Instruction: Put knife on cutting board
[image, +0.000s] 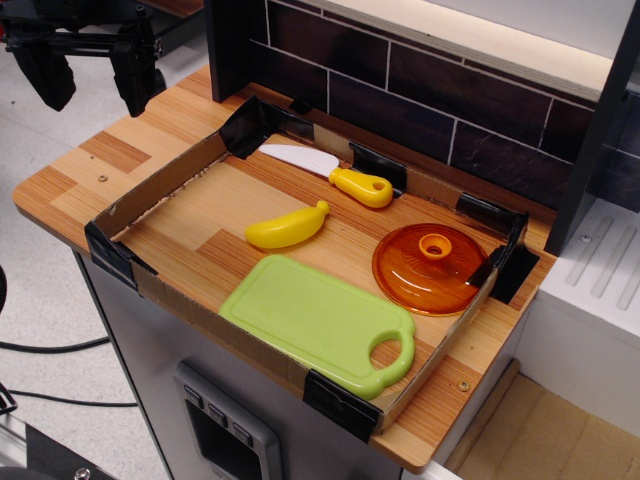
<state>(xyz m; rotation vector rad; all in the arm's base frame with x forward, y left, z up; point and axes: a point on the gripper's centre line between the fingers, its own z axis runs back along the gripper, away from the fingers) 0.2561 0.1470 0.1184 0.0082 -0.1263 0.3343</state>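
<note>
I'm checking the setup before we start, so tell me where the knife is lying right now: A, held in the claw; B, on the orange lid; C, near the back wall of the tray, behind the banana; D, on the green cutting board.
C: the knife lies by the tray's back wall, behind the banana, apart from the cutting board.

A white blade and yellow handle are shown on the knife (327, 171), and lime green on the cutting board (310, 318). The banana (288, 227) is coloured yellow, the lid (432, 268) translucent orange. Wood grain is seen on the table (130, 150), dark brick on the wall (440, 110).
</note>
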